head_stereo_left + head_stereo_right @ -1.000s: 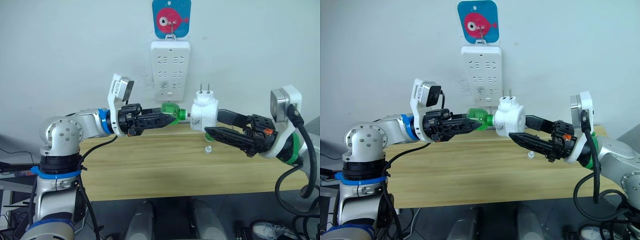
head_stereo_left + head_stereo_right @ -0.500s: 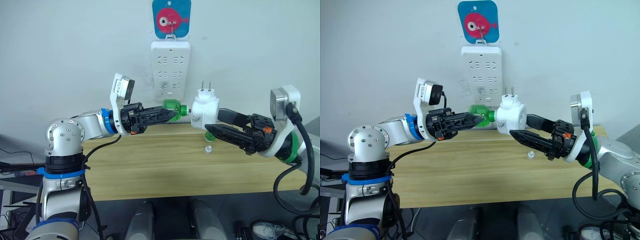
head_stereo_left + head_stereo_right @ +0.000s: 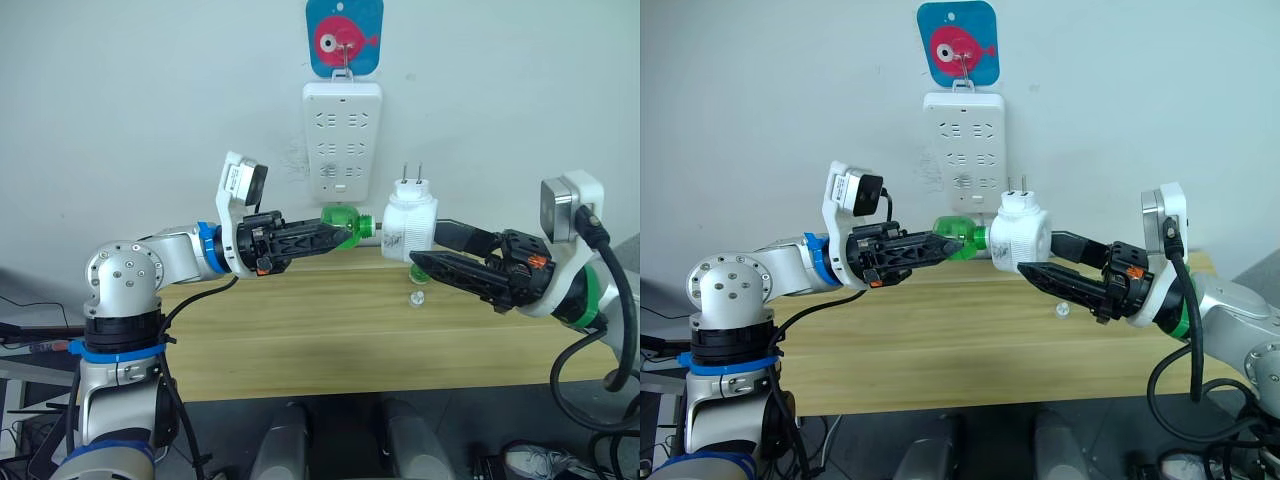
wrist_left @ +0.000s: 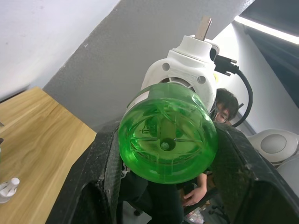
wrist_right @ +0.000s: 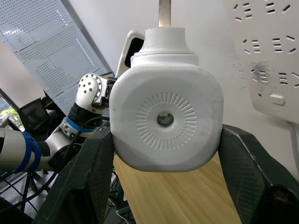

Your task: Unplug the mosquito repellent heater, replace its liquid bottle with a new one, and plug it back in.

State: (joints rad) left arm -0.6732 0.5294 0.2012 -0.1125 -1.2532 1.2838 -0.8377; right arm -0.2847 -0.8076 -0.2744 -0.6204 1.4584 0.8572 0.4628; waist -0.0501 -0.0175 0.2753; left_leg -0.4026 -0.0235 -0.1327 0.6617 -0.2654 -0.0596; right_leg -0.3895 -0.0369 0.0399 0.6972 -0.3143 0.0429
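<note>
Left eye: small white rounded plastic heater (image 3: 408, 228), prongs up, clamped in right gripper (image 3: 425, 262) above light wooden table (image 3: 330, 340); translucent green plastic bottle (image 3: 342, 222) clamped in left gripper (image 3: 325, 235), neck at heater's left side. White wall power strip (image 3: 341, 136) behind.
Left wrist: bottle base between black fingers (image 4: 105, 182).
Right wrist: heater's vented face between fingers (image 5: 96, 177).
</note>
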